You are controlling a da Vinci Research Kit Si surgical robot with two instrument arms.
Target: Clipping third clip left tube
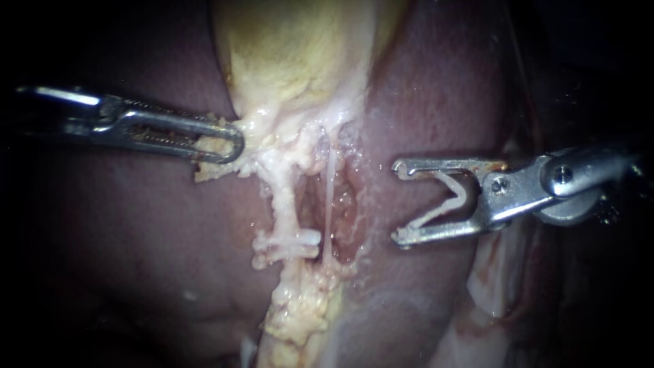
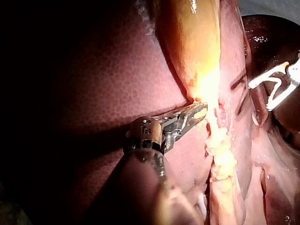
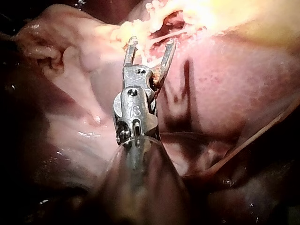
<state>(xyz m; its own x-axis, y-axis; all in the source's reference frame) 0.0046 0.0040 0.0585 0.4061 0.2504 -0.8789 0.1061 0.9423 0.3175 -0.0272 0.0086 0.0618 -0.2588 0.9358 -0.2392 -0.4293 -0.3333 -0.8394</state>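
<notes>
Steel left instrument: enters from the left; its jaws are clenched on pale tissue at the foot of the gallbladder.
Steel right instrument: enters from the right; its jaws are spread wide and carry an open clip, with one leg of the clip against each jaw.
Left tube: the thicker whitish strand, running from the grasped pale tissue down to the fatty lump below.
Two white clips: they cross the lower part of the left tube, one just under the other.
Right tube: a thin pale strand just beside the left tube, lying between it and the right instrument's jaws.
Gap: the right instrument's jaw tips stand apart from both tubes and touch neither.
Gallbladder: yellowish, above the tubes.
Liver: dark red, on both sides of the tubes.
Right wrist view: the right instrument points its spread jaws toward the tubes ahead.
</notes>
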